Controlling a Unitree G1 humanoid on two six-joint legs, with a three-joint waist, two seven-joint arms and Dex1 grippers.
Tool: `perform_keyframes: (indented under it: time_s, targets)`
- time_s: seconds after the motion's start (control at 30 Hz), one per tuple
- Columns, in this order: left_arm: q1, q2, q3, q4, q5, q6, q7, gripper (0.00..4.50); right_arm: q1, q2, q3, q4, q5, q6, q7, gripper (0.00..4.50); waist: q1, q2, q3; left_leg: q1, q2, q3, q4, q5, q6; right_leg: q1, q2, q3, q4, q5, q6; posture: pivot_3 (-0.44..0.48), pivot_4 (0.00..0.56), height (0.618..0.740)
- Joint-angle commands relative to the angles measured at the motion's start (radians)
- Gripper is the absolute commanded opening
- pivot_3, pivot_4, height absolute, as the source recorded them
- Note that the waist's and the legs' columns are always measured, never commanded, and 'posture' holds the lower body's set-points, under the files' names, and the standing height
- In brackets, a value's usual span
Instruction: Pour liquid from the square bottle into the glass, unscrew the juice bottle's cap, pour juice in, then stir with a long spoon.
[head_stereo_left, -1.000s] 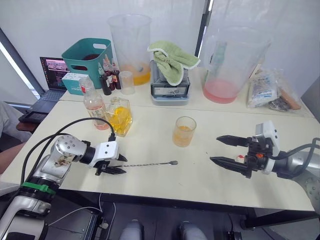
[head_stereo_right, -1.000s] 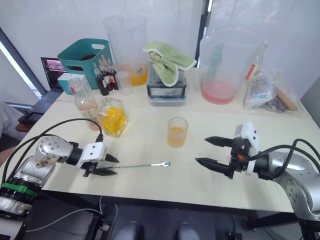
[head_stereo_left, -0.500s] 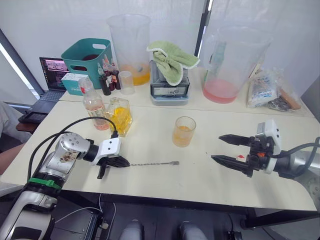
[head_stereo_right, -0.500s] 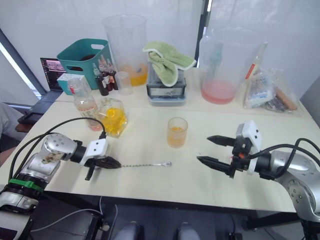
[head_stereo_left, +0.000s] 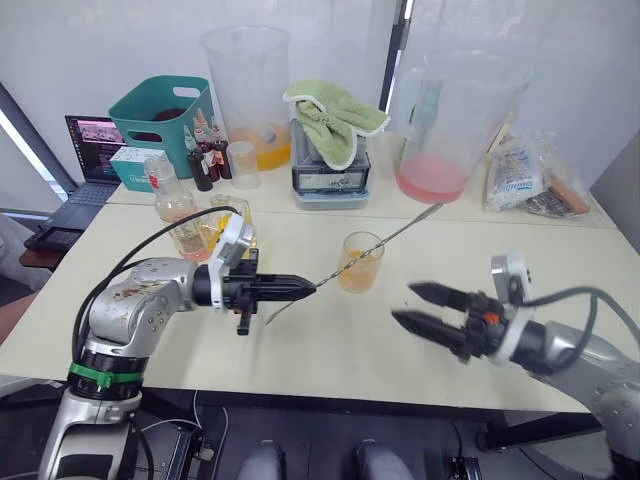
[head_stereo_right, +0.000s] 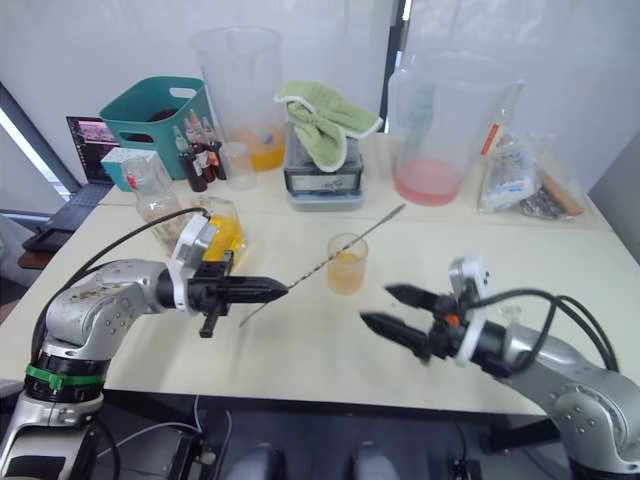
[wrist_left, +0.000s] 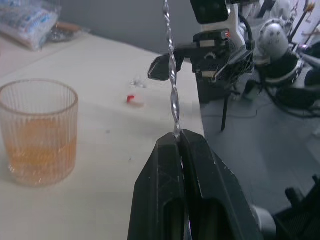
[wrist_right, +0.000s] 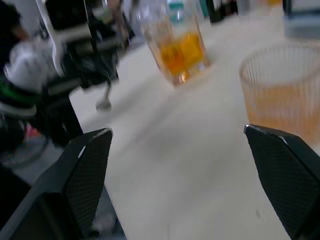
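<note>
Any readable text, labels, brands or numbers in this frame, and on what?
None can be read.
Laptop screen: lines of text, too small.
Small box by the teal basket: print too blurred.
Plastic bag: label too blurred.
Dropper bottles: labels too small.
</note>
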Motion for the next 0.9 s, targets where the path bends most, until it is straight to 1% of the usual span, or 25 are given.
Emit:
perform_keyframes:
  time_s: [0.03,0.13,0.23,0.33,0.63,0.9]
  targets:
    - [0.017,-0.024,0.037,-0.061,-0.044,0.012,0.074,0.04,-0.052,0.062,0.035,-0.065,0.141,-0.011,-0.173,4.50,-0.001,0.000,0.000,0.000,0.000,0.000,0.000,0.000,0.000,0.000,0.000,0.000,0.000,0.000,0.000,0.000,0.150,0.740]
    - [0.021,-0.046,0.032,-0.066,-0.052,0.010,0.112,0.04,-0.108,0.109,0.075,-0.060,0.183,-0.027,-0.294,4.50,-0.001,0.000,0.000,0.000,0.000,-0.001,-0.001,0.000,0.000,0.000,0.000,0.000,0.000,0.000,0.000,0.000,0.150,0.740]
    - [0.011,-0.063,0.023,-0.051,-0.038,-0.009,0.134,0.04,-0.152,0.137,0.092,-0.058,0.254,-0.052,-0.365,4.50,0.002,0.000,0.000,0.000,-0.001,-0.001,0.000,0.000,0.000,0.000,-0.001,0.000,0.000,0.000,0.000,0.000,0.150,0.740]
    - [0.010,-0.063,0.016,-0.054,-0.039,-0.012,0.135,0.04,-0.188,0.152,0.112,-0.044,0.278,-0.068,-0.419,4.50,0.000,0.000,0.000,0.000,-0.001,-0.001,0.000,0.000,0.000,0.000,-0.001,0.000,0.000,0.000,0.000,0.000,0.150,0.740]
    - [-0.001,-0.063,0.002,-0.055,-0.034,-0.020,0.143,0.04,-0.216,0.153,0.142,-0.036,0.319,-0.102,-0.459,4.50,-0.001,0.000,0.000,0.000,-0.001,0.000,0.000,0.000,0.000,-0.001,-0.001,0.000,0.000,0.000,0.000,0.000,0.150,0.740]
    - [-0.002,-0.056,-0.004,-0.054,-0.028,-0.028,0.144,0.04,-0.218,0.153,0.149,-0.036,0.339,-0.128,-0.464,4.50,-0.001,0.000,0.000,-0.001,-0.001,0.000,0.000,0.000,0.000,-0.001,0.000,0.000,-0.001,0.000,0.000,0.000,0.150,0.740]
